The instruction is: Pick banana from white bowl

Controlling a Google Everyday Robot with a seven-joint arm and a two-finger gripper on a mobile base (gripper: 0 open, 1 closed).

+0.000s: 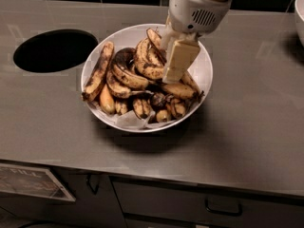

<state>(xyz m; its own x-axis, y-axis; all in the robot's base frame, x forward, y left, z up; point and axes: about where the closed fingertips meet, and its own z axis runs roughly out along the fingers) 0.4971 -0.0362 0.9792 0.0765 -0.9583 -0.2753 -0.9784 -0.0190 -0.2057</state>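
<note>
The white bowl stands in the middle of the grey counter, lined with crumpled paper and piled with several overripe bananas. A curved yellow banana with heavy brown-black blotches lies at the top middle of the pile. My gripper reaches down from the upper right into the bowl. Its tip rests on the pile just right of that banana, and it hides the fruit beneath it.
A long slim dark banana lies along the bowl's left side, with a small orange-yellow one beside it. A round black hole opens in the counter at left. Another white bowl's rim shows at the far right. Drawers lie below the front edge.
</note>
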